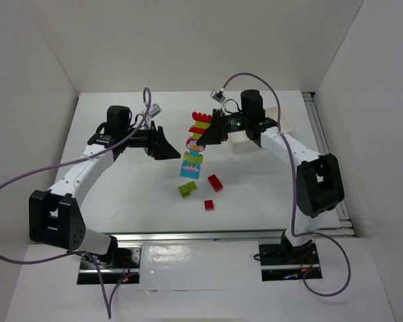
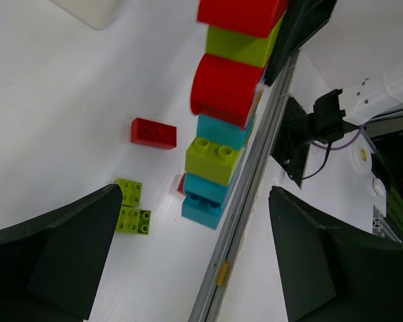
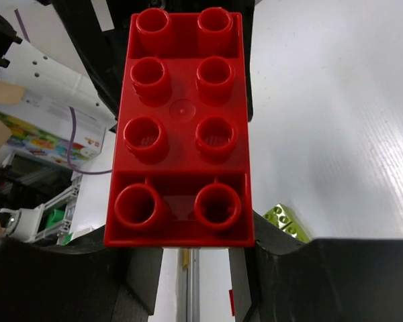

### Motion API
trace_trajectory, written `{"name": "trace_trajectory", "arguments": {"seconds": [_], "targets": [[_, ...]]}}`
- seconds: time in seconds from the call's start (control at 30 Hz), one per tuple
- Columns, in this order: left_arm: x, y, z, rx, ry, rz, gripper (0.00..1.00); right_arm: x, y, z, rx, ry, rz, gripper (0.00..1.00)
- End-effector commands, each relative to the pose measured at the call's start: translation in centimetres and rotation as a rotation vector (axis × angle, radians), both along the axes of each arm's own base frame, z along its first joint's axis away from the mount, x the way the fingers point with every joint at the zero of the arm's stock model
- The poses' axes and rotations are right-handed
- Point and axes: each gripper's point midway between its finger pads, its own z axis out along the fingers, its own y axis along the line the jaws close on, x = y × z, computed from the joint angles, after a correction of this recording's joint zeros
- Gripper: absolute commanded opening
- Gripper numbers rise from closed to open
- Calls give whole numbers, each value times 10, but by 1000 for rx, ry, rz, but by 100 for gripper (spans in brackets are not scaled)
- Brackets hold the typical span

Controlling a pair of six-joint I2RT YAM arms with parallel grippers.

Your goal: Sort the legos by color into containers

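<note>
Small red brick (image 1: pixel 209 205) sits closest to me, then a lime brick (image 1: pixel 187 190) and a longer red brick (image 1: pixel 215 182), all loose on the surface (image 1: pixel 134 194) short of both tools. Right tool (image 1: pixel 205 135) is pinching a tall brick stack (image 1: pixel 192 164), with the left tool (image 1: pixel 169 143) spread wide beside it. White tray (image 1: pixel 287 124) is below and to the right of the right tool.

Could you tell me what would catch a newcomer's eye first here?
A tall tower of red, green and blue bricks at mid-table, clamped by the right gripper. The left gripper gapes open beside it, and a few loose bricks lie on its near side.
</note>
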Motion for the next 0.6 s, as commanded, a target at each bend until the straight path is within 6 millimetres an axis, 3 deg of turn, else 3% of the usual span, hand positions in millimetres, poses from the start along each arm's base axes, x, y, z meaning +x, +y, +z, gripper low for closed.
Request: {"name": "trace_trajectory", "arguments": {"seconds": [0.0, 0.23, 0.5, 0.57], "targets": [[-6, -15, 13, -89, -56, -81, 100, -8, 13, 11, 22, -4, 70, 21], [-19, -37, 9, -93, -37, -152, 100, -9, 22, 11, 26, -13, 91, 21], [-26, -42, 1, -85, -36, -178, 87, -5, 23, 13, 34, -19, 70, 21], [-30, -42, -9, -87, 2, -171, 86, -4, 24, 16, 41, -24, 69, 21]]}}
